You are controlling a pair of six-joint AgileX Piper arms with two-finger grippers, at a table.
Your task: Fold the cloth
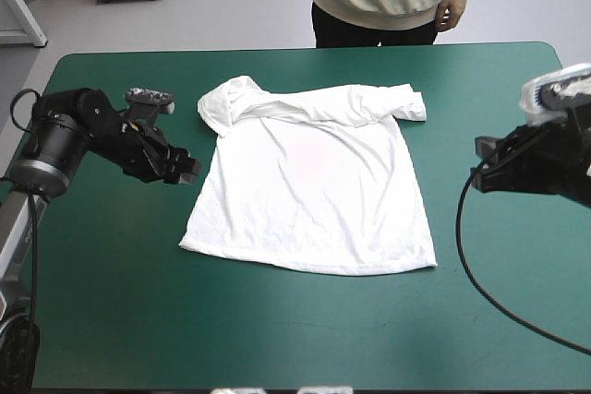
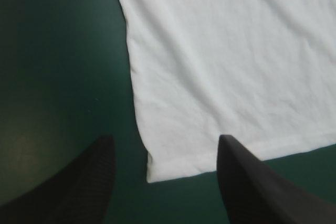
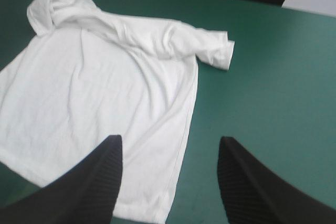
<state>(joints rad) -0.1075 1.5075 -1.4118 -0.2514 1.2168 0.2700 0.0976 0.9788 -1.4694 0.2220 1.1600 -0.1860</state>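
— Left gripper point(image 1: 185, 168): why does it sit right at the side of the T-shirt point(image 1: 309, 182)?

— My guess is that it is lining up for a pinch. Its fingers stand spread, with nothing between them. In the left wrist view, a corner of the shirt, where the side edge meets the hem, shows in the gap ahead of the gripper point(image 2: 165, 139). A corner is the sensible place to grab for a fold.

— And the right gripper point(image 1: 482, 165)?

— It is also spread and empty. It sits further off, over bare teal-green cover point(image 1: 111, 320), well clear of the shirt's other side. Its own view has that side edge running ahead between the fingers point(image 3: 169, 139), so it seems aimed but not yet committed.

— Where does the shirt lie?

— In the middle of the table, spread mostly flat with the hem toward the near edge. The shoulder end is rumpled and doubled over toward the far edge, both sleeves bunched. No fold looks made yet. That bunching probably needs smoothing, or the fold comes out crooked.
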